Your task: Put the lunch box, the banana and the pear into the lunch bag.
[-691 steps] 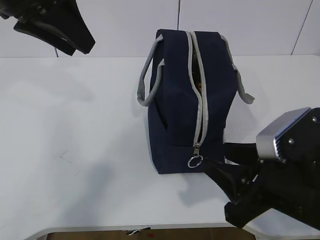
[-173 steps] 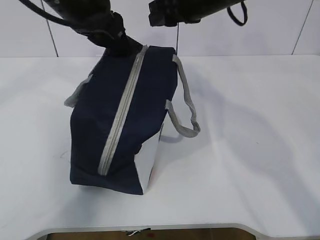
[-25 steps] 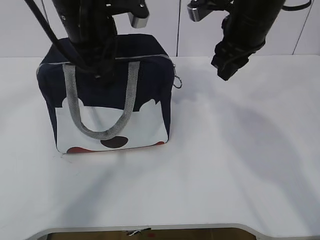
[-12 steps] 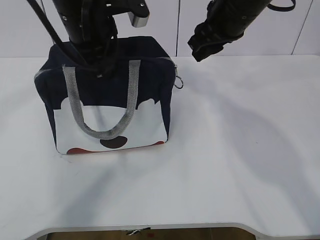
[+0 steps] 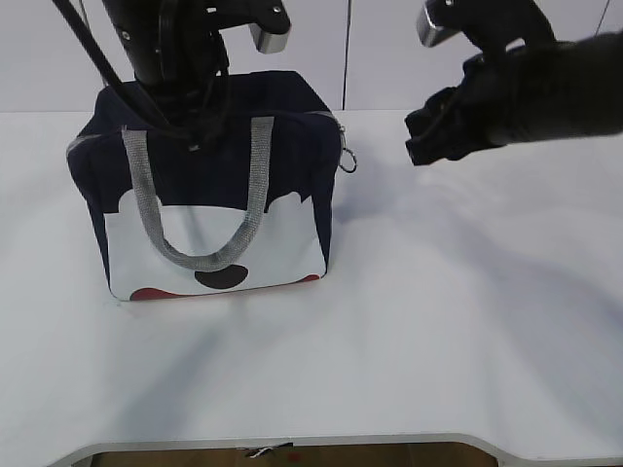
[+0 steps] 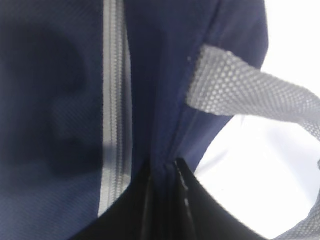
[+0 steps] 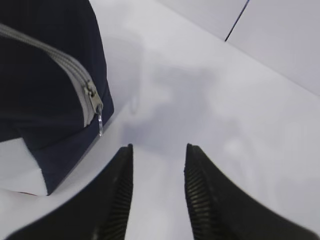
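Holding: our left claw (image 6: 162, 200) pinches the bag (image 5: 209, 185) top fabric.
Right claw (image 7: 157, 190): spread, empty, near the zipper pull (image 7: 99, 120).
Advice: we steady the bag.

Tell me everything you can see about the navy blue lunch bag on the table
The boxy navy-blue fabric lunch bag stands upright on the white table, left of centre. Its front has a white panel with a black patch and red patches along the bottom. A grey webbing handle hangs down the front. The grey zipper on top is still open, its ring pull dangling at the right end. The left gripper is pinched shut on the top fabric beside the zipper.
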